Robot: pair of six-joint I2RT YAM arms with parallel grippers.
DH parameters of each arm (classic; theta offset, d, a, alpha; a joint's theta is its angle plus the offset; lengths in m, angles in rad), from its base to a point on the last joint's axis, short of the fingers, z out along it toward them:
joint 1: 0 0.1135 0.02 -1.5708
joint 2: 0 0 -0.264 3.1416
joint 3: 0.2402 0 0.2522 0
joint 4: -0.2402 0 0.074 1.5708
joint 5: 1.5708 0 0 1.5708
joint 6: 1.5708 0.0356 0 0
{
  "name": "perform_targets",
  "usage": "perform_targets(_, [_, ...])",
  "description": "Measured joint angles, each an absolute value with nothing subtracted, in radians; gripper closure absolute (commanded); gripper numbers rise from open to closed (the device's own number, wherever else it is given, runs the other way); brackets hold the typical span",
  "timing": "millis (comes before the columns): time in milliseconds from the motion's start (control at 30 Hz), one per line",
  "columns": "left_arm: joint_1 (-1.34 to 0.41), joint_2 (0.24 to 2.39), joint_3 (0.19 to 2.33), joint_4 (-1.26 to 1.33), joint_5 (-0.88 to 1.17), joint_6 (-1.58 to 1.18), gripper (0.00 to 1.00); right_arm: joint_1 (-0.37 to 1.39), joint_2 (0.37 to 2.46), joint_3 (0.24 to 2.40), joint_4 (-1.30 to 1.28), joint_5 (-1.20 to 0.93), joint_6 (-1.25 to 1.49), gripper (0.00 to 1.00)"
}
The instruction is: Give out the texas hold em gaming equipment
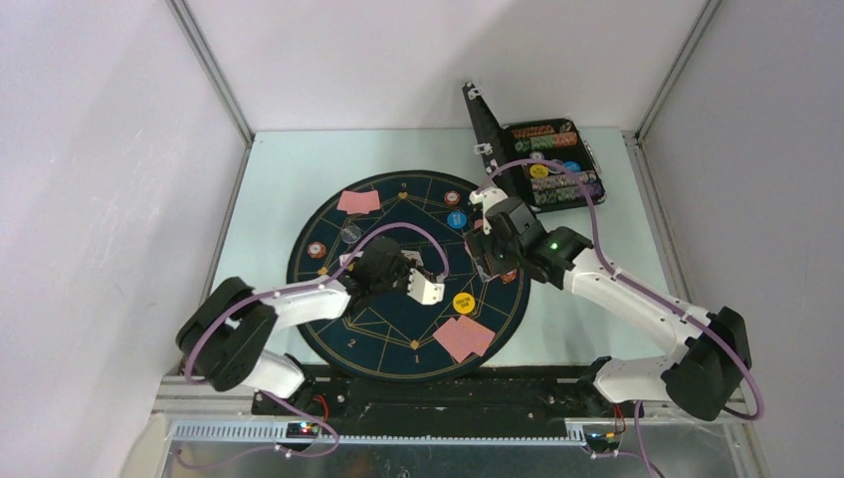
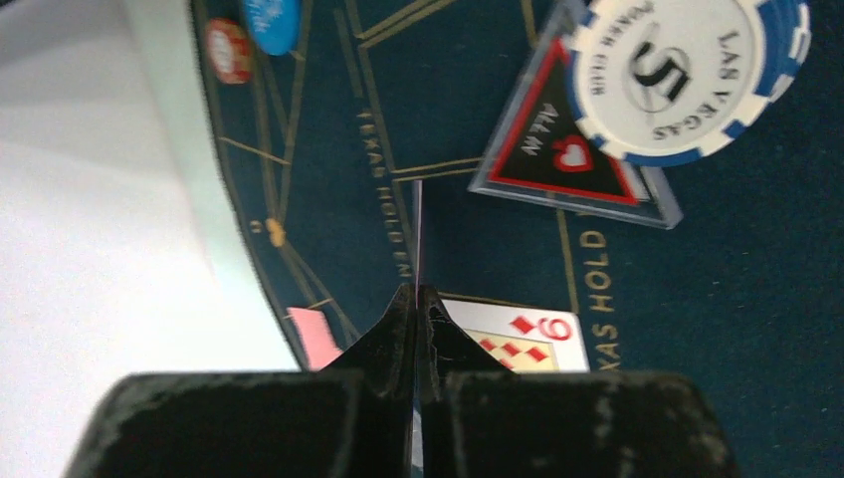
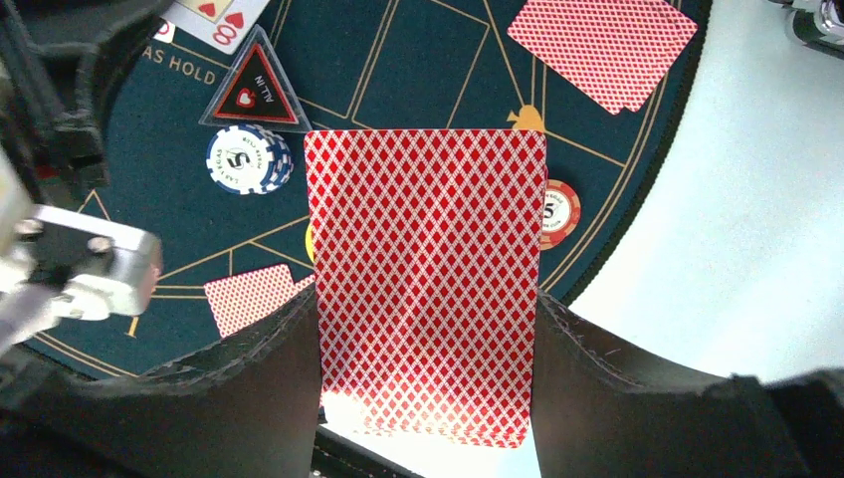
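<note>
- Deck of red-backed cards (image 3: 426, 249): held above the right half of the mat (image 3: 418, 60), clamped across its long edges by the right gripper (image 3: 426, 304), jaws part-way apart on it.
- Single card (image 2: 419, 229): seen edge-on, apparently pinched in the left gripper (image 2: 418, 296), jaws pressed together, over mid-mat.
- Face-down cards (image 1: 463, 337) lie at the near-right seat.
- Advice: lower the card flat in the face-up row at mid-mat, clear of the triangular marker (image 2: 557, 149) and the white-and-blue chip (image 2: 677, 75); release low, or it may flutter or flip.
</note>
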State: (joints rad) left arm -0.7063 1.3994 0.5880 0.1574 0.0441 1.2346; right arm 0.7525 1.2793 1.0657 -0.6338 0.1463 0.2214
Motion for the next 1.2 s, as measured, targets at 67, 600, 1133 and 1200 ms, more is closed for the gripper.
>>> perform_targets(67, [-0.706,1.446,0.588,0.162,0.035,1.234,1.0,0.749,1.296,1.077,-0.641,0.145,0.221,1.0])
perform_targets(600, [-0.706,1.503,0.588,0.153,0.029,1.211,0.74,0.729,1.409,1.158,-0.671,0.117,0.21,1.0])
perform_targets(1133, [-0.704,1.343,0.606,0.027,0.079,1.144,0.08,0.729,1.41,1.165,-0.677,0.109,0.209,1.0])
perform_targets(1200, [-0.702,1.293,0.627,-0.018,0.097,1.126,0.01,0.729,1.41,1.166,-0.68,0.109,0.209,1.0])
